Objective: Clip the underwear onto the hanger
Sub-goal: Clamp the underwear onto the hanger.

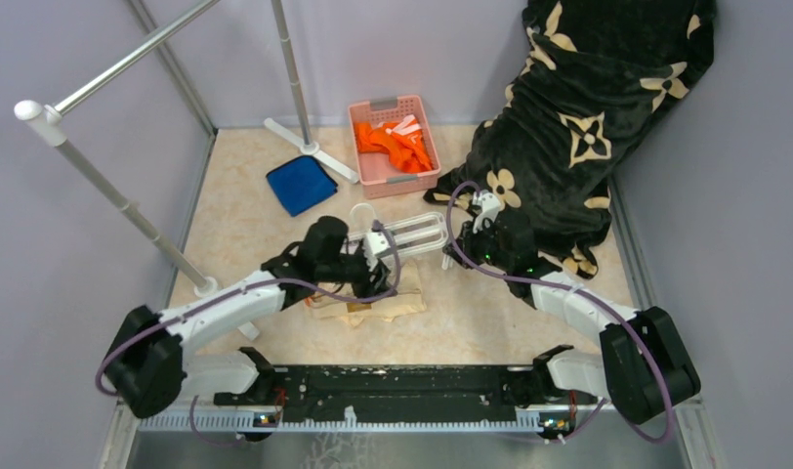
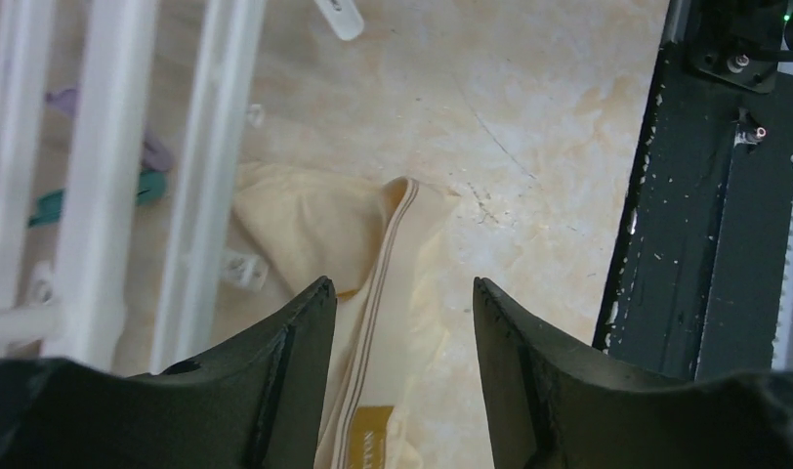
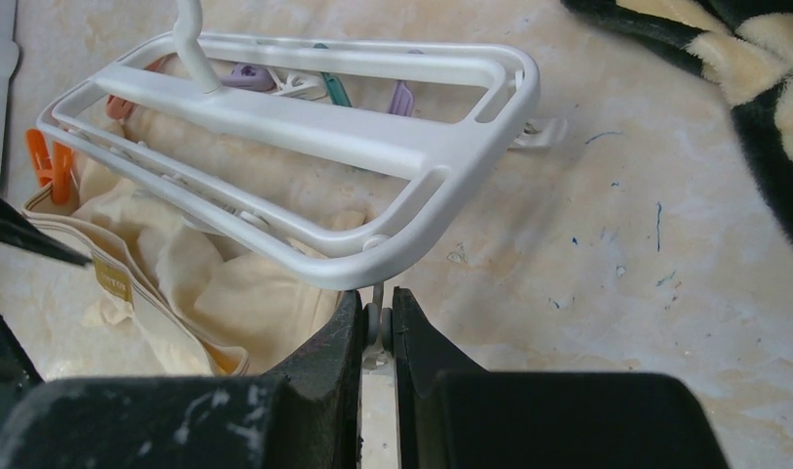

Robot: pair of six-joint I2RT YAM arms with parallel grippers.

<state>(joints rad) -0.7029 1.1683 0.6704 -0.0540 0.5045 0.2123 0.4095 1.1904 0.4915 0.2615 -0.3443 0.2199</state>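
Currently left end effector [image 2: 402, 285] half-open over underwear [image 2: 295, 215]; right end effector [image 3: 378, 303] pinching hanger [image 3: 305, 127] clip [image 3: 377, 319].

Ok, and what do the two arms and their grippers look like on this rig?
Both the left arm and right arm have white shells between bulky black joint housings, with a thin purple cable looping along each. The left gripper and right gripper have black, wedge-shaped fingers; the right one's body shows white scuffs.

Lab test booth dressed as a laundry corner: grey walls [image 1: 80, 195] around the tabletop [image 1: 529, 322], rack pole [image 1: 293, 68] and clothes basket [image 1: 373, 182] beyond the left hand [image 2: 402, 293].
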